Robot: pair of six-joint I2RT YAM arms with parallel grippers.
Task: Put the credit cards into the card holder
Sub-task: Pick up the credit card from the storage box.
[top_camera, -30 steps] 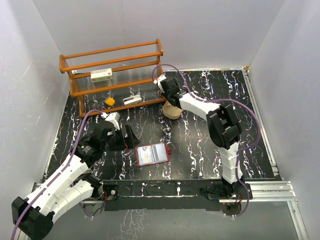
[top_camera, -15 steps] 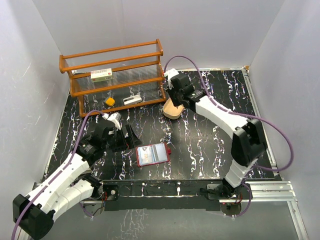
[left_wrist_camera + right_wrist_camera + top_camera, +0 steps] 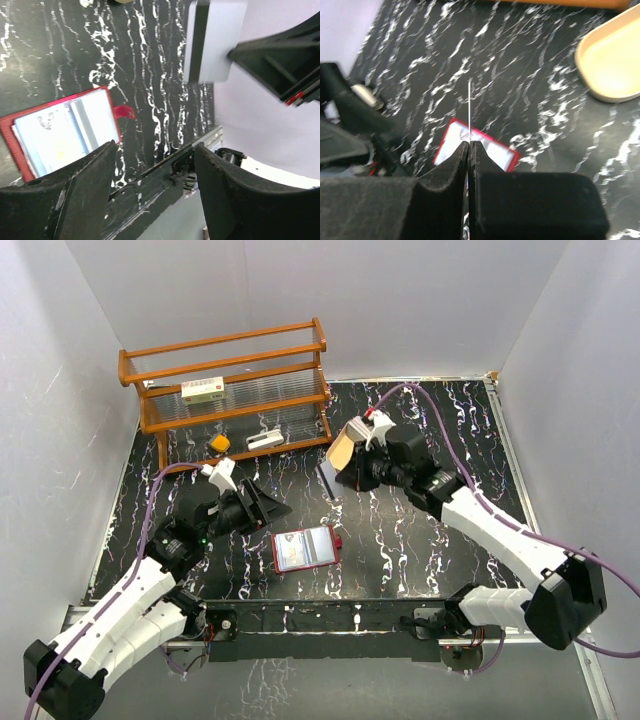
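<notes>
Right gripper (image 3: 470, 145) clamped on a card (image 3: 327, 473), edge-on, in the air near the tray (image 3: 615, 60). Left gripper (image 3: 152, 155) jaws apart, empty, beside the wallet (image 3: 306, 549), which lies open on the table (image 3: 420, 540).

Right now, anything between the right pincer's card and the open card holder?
Nothing visible. The right pincer grips the thin pale grey plastic card above the black white-veined table; the dark-red folding card holder lies open with only bare tabletop between. The left pincer hovers open close to the holder's left, not across the path.
</notes>
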